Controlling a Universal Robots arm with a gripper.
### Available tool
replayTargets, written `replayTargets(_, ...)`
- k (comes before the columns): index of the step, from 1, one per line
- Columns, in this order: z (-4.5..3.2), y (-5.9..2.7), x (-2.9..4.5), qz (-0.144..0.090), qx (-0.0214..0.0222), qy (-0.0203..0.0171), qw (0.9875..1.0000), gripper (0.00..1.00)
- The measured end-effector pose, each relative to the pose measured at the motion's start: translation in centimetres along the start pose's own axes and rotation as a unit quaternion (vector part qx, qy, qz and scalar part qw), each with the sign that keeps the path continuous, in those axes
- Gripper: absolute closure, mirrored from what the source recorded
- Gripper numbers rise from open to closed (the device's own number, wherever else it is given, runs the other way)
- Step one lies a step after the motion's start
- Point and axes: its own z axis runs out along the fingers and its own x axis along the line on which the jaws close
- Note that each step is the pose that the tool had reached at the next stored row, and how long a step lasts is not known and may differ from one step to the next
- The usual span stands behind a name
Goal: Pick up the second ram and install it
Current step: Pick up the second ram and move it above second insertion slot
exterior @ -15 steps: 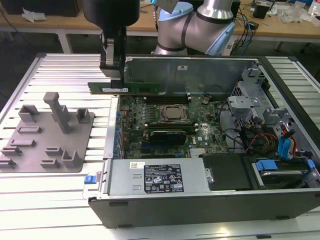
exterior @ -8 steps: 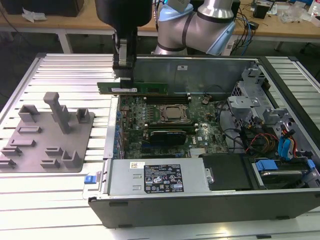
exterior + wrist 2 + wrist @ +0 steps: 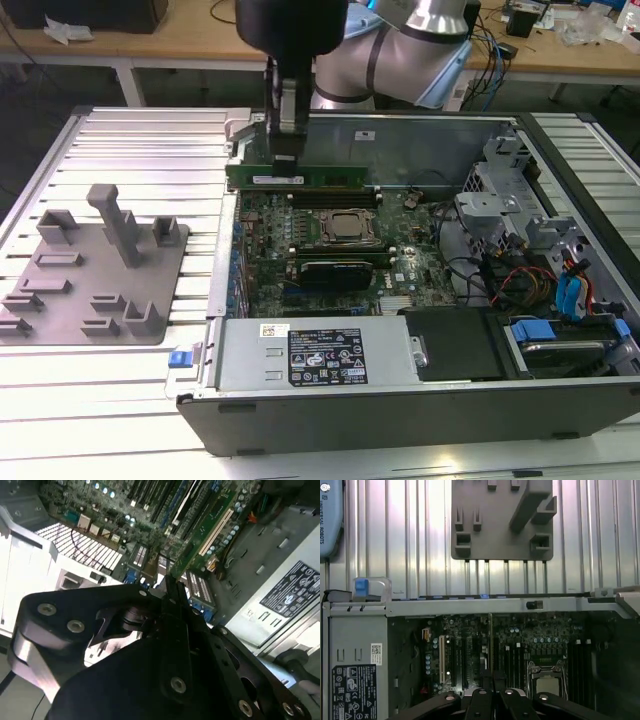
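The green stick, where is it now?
Toward the exterior view's left, the second ram is held in the gripper, jaws shut, over the motherboard's far edge.

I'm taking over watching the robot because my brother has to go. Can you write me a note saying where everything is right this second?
Fingers: the gripper is shut on the second ram, holding it level from above.
Where: the stick hangs high over the motherboard of the open computer case, beyond the silver chip in the exterior view. The grey tray sits at the exterior view's left.
Done: the pick-up.
Left: the stick does not look pushed into a slot yet.
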Motion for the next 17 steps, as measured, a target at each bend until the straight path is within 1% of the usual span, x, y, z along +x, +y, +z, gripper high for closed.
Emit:
replayTargets(4,0.24,-1.21,-0.10,0.000,-0.0001,0.0000,1.0000,0.91)
replayTargets(5,0.44,-1.77,-0.20,0.000,-0.0004,0.0001,1.0000,0.91)
replayTargets(7,0.67,-2.29,-0.33,0.000,-0.0009,0.0000,1.0000,0.91)
replayTargets(10,1.30,-3.72,-0.83,0.000,-0.0034,0.0002,1.0000,0.91)
replayTargets(13,1.75,-4.20,-1.22,0.000,-0.0047,0.0001,1.0000,0.91)
replayTargets(15,2.28,-4.39,-1.78,0.000,-0.0058,0.0001,1.0000,0.91)
replayTargets(17,2.78,-4.53,-2.51,0.000,-0.0067,0.0002,1.0000,0.91)
